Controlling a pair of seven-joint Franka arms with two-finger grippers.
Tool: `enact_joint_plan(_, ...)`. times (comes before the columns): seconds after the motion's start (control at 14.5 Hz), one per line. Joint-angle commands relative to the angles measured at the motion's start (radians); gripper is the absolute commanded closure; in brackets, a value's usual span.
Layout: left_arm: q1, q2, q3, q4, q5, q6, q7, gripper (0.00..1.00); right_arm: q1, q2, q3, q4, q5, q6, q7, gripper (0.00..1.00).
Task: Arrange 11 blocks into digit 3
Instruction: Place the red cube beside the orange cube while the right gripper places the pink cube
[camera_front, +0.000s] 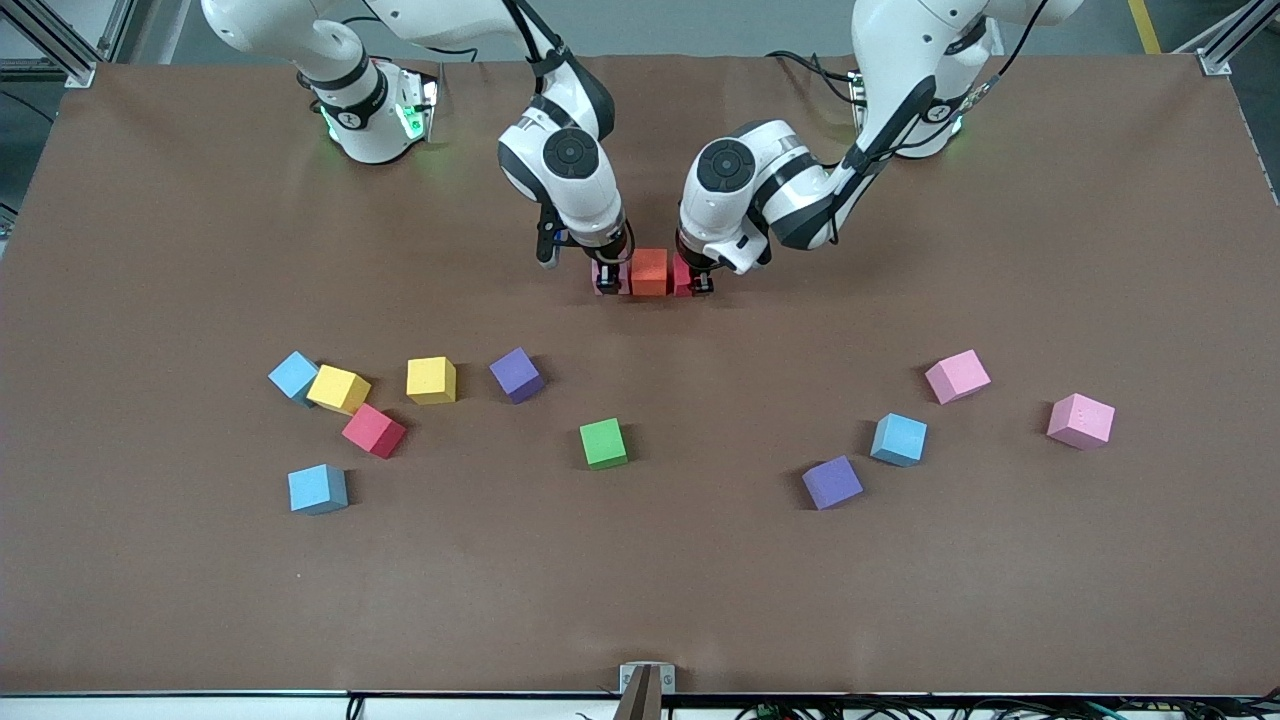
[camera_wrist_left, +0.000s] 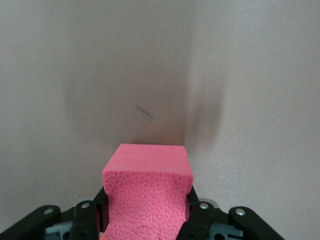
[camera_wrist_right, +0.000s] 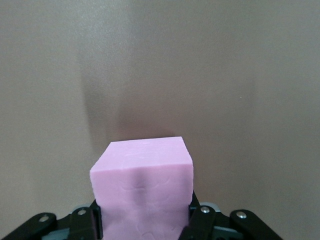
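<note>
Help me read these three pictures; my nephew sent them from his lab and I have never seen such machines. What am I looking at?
Two white robot arms stand at a brown table. The big picture comes from a high camera facing them; the two close-ups come from cameras on their wrists.

The left pincer is shut on a red block, which looks pinkish up close. The right pincer is shut on a pink block. Both sit at table level, either side of an orange block, making a row of three.

Nearer the front camera lie loose foam cubes: blue, yellow, red, purple and pink ones and a green block.
</note>
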Motion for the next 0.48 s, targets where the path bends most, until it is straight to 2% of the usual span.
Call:
enact_joint_plan(0.0, -0.012, 0.005, 0.002, -0.005, 0.001, 0.021, -0.016, 0.80, 0.010, 0.000, 0.000, 0.003, 0.016, 0.003, 0.018, 0.60)
enact_joint_plan(0.41, -0.029, 0.014, 0.002, 0.001, 0.002, 0.023, -0.014, 0.80, 0.012, 0.016, 0.000, 0.015, 0.016, 0.003, 0.016, 0.53)
